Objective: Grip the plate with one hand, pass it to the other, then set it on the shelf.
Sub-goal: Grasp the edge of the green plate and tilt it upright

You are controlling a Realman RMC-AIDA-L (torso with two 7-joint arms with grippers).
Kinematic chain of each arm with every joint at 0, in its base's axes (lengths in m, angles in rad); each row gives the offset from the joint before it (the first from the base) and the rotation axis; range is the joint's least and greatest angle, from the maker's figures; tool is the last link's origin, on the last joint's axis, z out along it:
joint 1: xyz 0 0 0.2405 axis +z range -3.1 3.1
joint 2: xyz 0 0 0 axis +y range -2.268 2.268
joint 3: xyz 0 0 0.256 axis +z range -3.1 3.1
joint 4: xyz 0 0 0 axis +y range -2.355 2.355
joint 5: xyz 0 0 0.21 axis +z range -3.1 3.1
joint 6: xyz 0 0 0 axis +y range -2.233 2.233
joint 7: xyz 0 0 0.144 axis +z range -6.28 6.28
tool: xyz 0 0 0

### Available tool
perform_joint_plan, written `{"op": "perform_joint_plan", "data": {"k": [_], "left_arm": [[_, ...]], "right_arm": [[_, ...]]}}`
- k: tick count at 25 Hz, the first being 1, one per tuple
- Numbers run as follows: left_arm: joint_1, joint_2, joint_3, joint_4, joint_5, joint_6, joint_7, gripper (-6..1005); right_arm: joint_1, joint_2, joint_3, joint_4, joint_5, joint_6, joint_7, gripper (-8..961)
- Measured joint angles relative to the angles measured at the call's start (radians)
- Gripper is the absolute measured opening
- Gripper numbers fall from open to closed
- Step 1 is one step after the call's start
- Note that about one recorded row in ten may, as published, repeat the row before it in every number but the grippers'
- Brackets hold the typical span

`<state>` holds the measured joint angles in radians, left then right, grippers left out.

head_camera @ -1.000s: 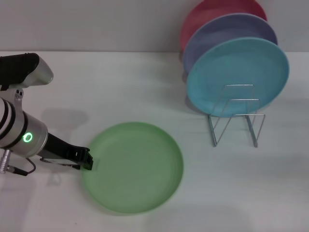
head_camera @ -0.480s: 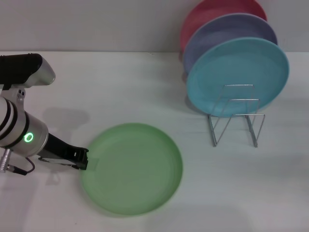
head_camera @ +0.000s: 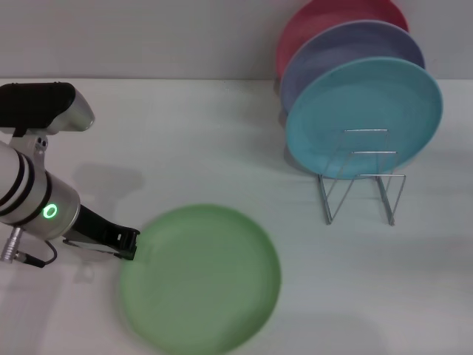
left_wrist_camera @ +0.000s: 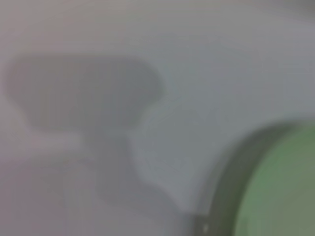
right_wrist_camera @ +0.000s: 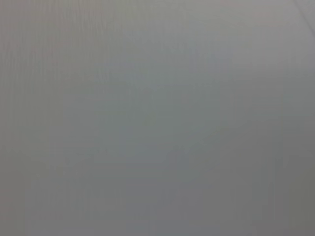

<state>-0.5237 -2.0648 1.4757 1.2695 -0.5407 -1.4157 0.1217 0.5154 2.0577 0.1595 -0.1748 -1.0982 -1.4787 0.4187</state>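
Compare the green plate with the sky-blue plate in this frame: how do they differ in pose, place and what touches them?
The green plate lies roughly flat, low over the table, while the sky-blue plate stands on edge. The green plate is apart from the wire rack, while the sky-blue plate sits in it, frontmost of three. The left gripper is at the green plate's rim; nothing grips the sky-blue one. Both are round, shallow and look alike in size.

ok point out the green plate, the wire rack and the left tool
green plate (head_camera: 203,281): head view, middle of its face
wire rack (head_camera: 360,188): head view, front upright loops
left tool (head_camera: 127,244): head view, tip at the plate's rim
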Motion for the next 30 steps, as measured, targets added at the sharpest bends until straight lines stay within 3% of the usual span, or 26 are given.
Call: {"op": "perform_joint_plan", "data": {"k": [16,30], "left_arm": [[0.044,-0.001,-0.025,0.092,-0.005,0.077,0.035,31],[0.087,-0.002,-0.028,0.062,-0.018,0.393,0.036,34]], "right_arm": [[0.0,0.005,0.0,0.0,0.001,-0.009,0.0,692],[0.003,0.005,0.0,0.005,0.001,-0.006,0.002,694]]}}
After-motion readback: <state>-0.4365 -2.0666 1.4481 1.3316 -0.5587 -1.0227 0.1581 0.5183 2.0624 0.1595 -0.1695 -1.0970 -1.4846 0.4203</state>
